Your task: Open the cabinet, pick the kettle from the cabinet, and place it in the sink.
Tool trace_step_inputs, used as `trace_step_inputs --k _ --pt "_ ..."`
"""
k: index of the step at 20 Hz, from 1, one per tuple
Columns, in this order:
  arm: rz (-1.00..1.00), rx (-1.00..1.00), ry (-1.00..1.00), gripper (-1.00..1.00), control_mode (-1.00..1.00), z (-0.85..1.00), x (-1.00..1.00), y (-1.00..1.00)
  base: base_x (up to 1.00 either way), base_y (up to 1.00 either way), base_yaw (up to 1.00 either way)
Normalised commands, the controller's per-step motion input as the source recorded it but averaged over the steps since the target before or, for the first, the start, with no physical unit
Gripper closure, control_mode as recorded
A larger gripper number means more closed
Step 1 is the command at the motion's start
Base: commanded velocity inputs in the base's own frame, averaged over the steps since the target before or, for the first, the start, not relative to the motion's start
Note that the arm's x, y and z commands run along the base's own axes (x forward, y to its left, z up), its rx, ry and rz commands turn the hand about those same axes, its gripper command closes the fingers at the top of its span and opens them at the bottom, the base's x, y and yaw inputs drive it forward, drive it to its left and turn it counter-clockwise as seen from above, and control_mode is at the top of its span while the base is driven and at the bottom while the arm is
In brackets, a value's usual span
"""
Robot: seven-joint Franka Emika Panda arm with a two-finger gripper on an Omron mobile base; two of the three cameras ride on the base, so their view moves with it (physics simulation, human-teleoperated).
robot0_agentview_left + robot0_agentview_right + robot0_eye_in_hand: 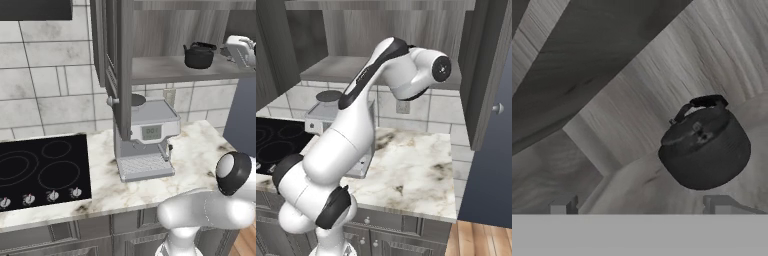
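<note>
Reach into open cabinet, pincer wide, kettle not yet gripped.

Dark grey wood-grain wall cabinet (165, 70) has its doors swung open; the small squat round black kettle with arched handle (199, 55) sits upright on the cabinet shelf, just ahead of the white two-finger pincer (241, 51) and apart from it. In the hand view the kettle (705, 145) sits ahead and off to one side of the spread fingertips (563, 206), nothing between them. To do this well: shift sideways so the kettle is centred between the jaws, roll the hand level, advance straight along the shelf, close on the handle or upper body, keep clear of the cabinet wall. Boxy silver coffee machine (145, 137) stands below on the marble counter (200, 150).
</note>
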Motion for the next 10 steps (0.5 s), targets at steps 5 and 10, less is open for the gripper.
trace_step_inputs --k 5,10 --pt "0.00 0.00 0.00 -1.00 -1.00 0.00 0.22 -0.08 0.00 0.00 0.00" --pt "0.00 0.00 0.00 -1.00 -1.00 0.00 0.21 -0.05 0.00 0.00 0.00"
